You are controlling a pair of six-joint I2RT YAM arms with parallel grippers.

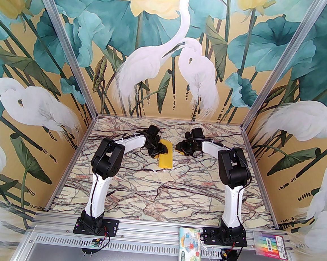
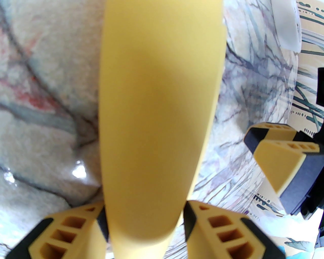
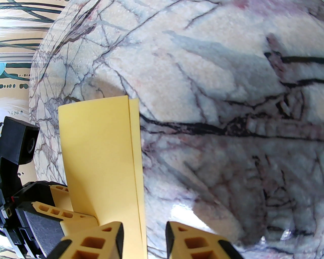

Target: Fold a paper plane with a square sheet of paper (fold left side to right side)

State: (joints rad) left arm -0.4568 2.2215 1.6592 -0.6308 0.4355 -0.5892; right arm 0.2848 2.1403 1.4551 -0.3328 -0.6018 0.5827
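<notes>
The square sheet of paper (image 1: 166,159) lies folded in half on the marble table, a narrow yellow strip between the two arms. My left gripper (image 1: 157,151) is at its left, folded side. In the left wrist view the rounded fold of the paper (image 2: 157,101) runs up between my left gripper (image 2: 144,227), both fingers touching it. My right gripper (image 1: 180,150) sits just right of the strip. In the right wrist view the paper (image 3: 98,156) shows two nearly aligned free edges, which pass between the parted jaws of my right gripper (image 3: 144,240) without being pinched.
The marble tabletop (image 1: 158,194) stretches toward the arm bases. A tissue pack (image 1: 190,247) and a pack of coloured markers (image 1: 270,244) rest on the front aluminium rail. Painted walls close in the table at the back and both sides.
</notes>
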